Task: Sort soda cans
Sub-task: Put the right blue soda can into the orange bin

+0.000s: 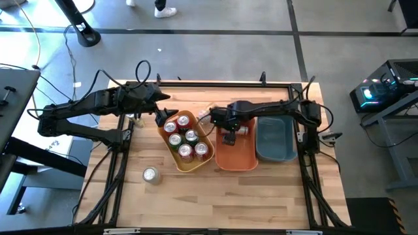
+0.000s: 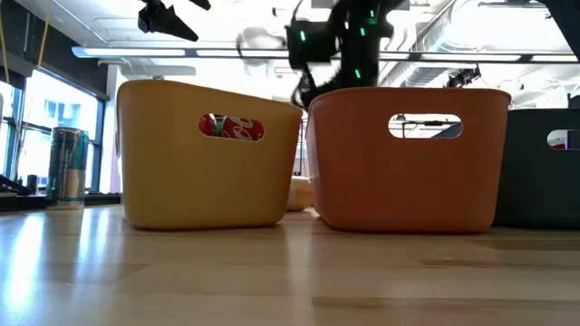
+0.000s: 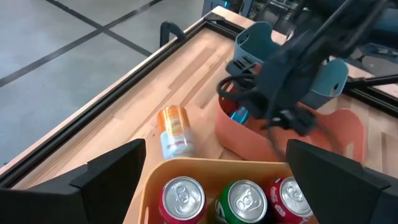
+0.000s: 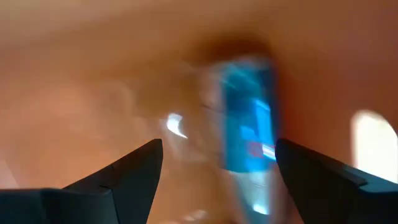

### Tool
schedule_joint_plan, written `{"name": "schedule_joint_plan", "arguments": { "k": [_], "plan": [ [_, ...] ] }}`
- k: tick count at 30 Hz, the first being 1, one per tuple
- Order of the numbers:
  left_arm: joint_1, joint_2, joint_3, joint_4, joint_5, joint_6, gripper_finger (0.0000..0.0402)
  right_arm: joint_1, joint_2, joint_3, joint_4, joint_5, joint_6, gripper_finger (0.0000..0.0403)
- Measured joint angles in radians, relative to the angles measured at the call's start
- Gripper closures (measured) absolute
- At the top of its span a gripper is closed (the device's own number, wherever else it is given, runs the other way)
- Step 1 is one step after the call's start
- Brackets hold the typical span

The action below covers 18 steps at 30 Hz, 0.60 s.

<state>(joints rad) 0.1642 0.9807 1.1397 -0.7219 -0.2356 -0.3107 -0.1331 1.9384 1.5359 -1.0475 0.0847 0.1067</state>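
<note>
Right claw (image 1: 230, 138) hangs open inside the orange bin (image 1: 245, 156), fingers apart above a blurred blue-and-silver can (image 4: 247, 124). Left claw (image 1: 159, 108) waits open over the yellow bin (image 1: 179, 160) holding six cans (image 1: 185, 138). One silver can (image 1: 151, 174) stands alone on the surface (image 1: 228, 202).

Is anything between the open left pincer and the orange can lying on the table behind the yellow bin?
Nothing visible blocks it. The left pincer hangs open over the yellow bin's back rim. The orange can lies on its side on bare wood just beyond that rim, beside the orange bin.
</note>
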Motion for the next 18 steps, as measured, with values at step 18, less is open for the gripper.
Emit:
{"name": "schedule_joint_plan", "arguments": {
  "k": [18],
  "plan": [
    [0.001,-0.005,0.000,0.025,-0.036,-0.019,0.0019,-0.020,-0.004,-0.277,0.188,0.073,-0.031,0.0131]
  ]
}}
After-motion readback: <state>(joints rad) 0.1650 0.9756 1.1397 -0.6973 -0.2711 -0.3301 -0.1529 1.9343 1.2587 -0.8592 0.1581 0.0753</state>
